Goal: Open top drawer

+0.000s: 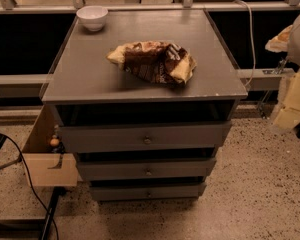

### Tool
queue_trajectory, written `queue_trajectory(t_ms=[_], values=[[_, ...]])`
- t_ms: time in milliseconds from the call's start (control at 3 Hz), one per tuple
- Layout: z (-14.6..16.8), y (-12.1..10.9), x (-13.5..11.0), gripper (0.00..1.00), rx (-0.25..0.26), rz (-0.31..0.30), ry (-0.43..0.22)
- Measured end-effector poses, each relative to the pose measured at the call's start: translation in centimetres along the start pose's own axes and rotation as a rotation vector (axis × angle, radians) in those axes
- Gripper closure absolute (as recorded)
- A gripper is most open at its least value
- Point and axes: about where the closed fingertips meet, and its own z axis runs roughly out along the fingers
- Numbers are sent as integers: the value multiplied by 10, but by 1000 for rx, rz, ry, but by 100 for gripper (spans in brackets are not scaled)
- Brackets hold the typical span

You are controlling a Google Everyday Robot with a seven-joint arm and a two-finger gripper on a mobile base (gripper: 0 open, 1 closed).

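Left to right. Far left, low: an open wooden box [45, 168] beside the cabinet [85, 79], with a dark cable [25, 174] trailing across the floor. It is clear of our path.

On the cabinet top there is a white bowl [92, 17] at the back-left corner and a crumpled snack bag [152, 61] near the middle. Neither touches the front edge, so a smooth pull shouldn't disturb them.

The top drawer [100, 138] sits directly under the cabinet top, with a dark gap above its front. It is the widest of the three, and its knob [147, 140] is mid-front. The middle drawer [110, 170] and bottom drawer [120, 191] step in below it, with similar knobs in line. We don't want either of those.

The gripper [291, 104] is at the far right edge, beside the cabinet above drawer height and well apart from the knob. The claw is open.

We judge the approach has not begun. To do it well:
- come round to the front, square to the drawer face
- centre on the top knob and check height against the middle one
- close on the knob's neck, not its face
- pull straight out and level, with no sideways load, or the drawer may bind
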Motion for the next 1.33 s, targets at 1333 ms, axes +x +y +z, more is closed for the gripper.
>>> queue_trajectory(t_ms=[1333], values=[[51, 12, 21, 0, -25, 37, -96]])
